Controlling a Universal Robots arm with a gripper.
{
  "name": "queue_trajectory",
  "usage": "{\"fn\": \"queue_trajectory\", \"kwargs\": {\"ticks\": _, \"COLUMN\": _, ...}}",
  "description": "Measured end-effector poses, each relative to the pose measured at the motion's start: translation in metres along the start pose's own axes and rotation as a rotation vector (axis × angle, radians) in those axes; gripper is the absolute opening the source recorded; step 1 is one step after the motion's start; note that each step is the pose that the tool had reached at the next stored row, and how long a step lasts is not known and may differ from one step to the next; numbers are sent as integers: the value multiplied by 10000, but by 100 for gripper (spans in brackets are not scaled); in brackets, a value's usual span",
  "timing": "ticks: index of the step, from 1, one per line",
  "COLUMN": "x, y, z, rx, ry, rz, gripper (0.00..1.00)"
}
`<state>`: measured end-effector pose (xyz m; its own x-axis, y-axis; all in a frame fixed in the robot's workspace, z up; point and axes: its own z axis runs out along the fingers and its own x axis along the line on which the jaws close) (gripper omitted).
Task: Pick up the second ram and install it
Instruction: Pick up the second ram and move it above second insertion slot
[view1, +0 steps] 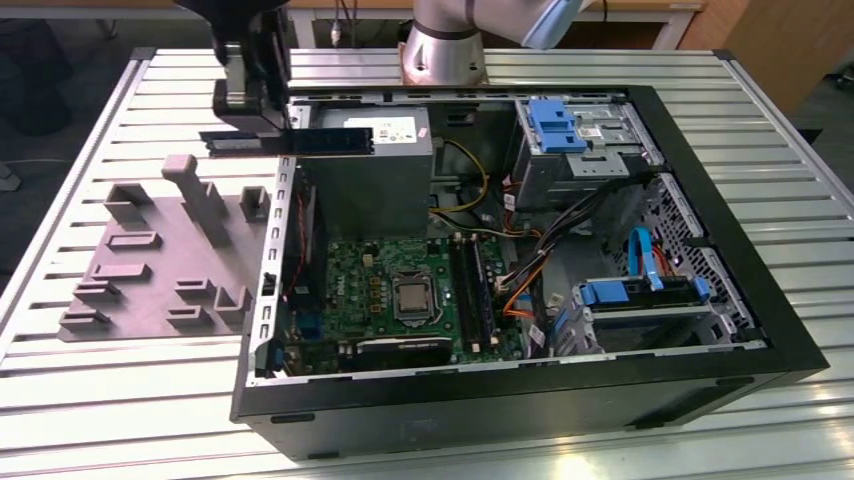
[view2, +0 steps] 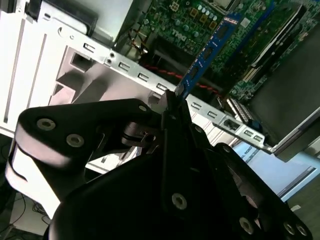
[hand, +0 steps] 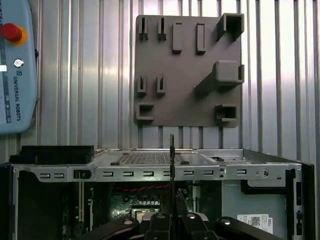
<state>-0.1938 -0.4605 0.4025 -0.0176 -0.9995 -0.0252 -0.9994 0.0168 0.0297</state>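
My gripper clamps the second ram above the case's rim; tilt risks snagging it.

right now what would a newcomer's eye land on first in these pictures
The open black computer case, its green motherboard exposed, fills the ribbed metal table. Above the case's edge on the exterior view's left, the black gripper holds a long, thin dark memory stick level. Beside the case lies a grey plastic fixture block.

end effector gripping second ram (above case)
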Motion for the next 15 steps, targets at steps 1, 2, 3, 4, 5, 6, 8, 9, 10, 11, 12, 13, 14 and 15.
{"fn": "queue_trajectory", "kwargs": {"ticks": 1, "x": -1, "y": -38, "z": -1, "rx": 0, "ry": 0, "rz": -1, "gripper": 14}}
{"fn": "queue_trajectory", "kwargs": {"ticks": 2, "x": -1, "y": -82, "z": -2, "rx": 0, "ry": 0, "rz": -1, "gripper": 14}}
{"fn": "queue_trajectory", "kwargs": {"ticks": 3, "x": -2, "y": -122, "z": -3, "rx": 0, "ry": 0, "rz": -1, "gripper": 14}}
{"fn": "queue_trajectory", "kwargs": {"ticks": 4, "x": -3, "y": -164, "z": -5, "rx": 0, "ry": 0, "rz": 0, "gripper": 14}}
{"fn": "queue_trajectory", "kwargs": {"ticks": 5, "x": -3, "y": -210, "z": -5, "rx": 0, "ry": -1, "rz": -1, "gripper": 14}}
{"fn": "queue_trajectory", "kwargs": {"ticks": 6, "x": -4, "y": -252, "z": -6, "rx": 1, "ry": 0, "rz": -1, "gripper": 14}}
{"fn": "queue_trajectory", "kwargs": {"ticks": 8, "x": -6, "y": -331, "z": -8, "rx": 0, "ry": 0, "rz": 0, "gripper": 14}}
{"fn": "queue_trajectory", "kwargs": {"ticks": 9, "x": -7, "y": -373, "z": -9, "rx": 0, "ry": -1, "rz": 0, "gripper": 14}}
{"fn": "queue_trajectory", "kwargs": {"ticks": 10, "x": -7, "y": -418, "z": -11, "rx": 0, "ry": 0, "rz": -1, "gripper": 14}}
{"fn": "queue_trajectory", "kwargs": {"ticks": 11, "x": -8, "y": -459, "z": -12, "rx": -1, "ry": 0, "rz": -1, "gripper": 14}}
{"fn": "queue_trajectory", "kwargs": {"ticks": 12, "x": -9, "y": -499, "z": -13, "rx": 0, "ry": 1, "rz": 0, "gripper": 14}}
{"fn": "queue_trajectory", "kwargs": {"ticks": 13, "x": -9, "y": -540, "z": -14, "rx": 0, "ry": 0, "rz": 0, "gripper": 14}}
{"fn": "queue_trajectory", "kwargs": {"ticks": 14, "x": -10, "y": -585, "z": -15, "rx": 0, "ry": 0, "rz": -1, "gripper": 14}}
{"fn": "queue_trajectory", "kwargs": {"ticks": 15, "x": -11, "y": -630, "z": -16, "rx": 0, "ry": 0, "rz": -1, "gripper": 14}}
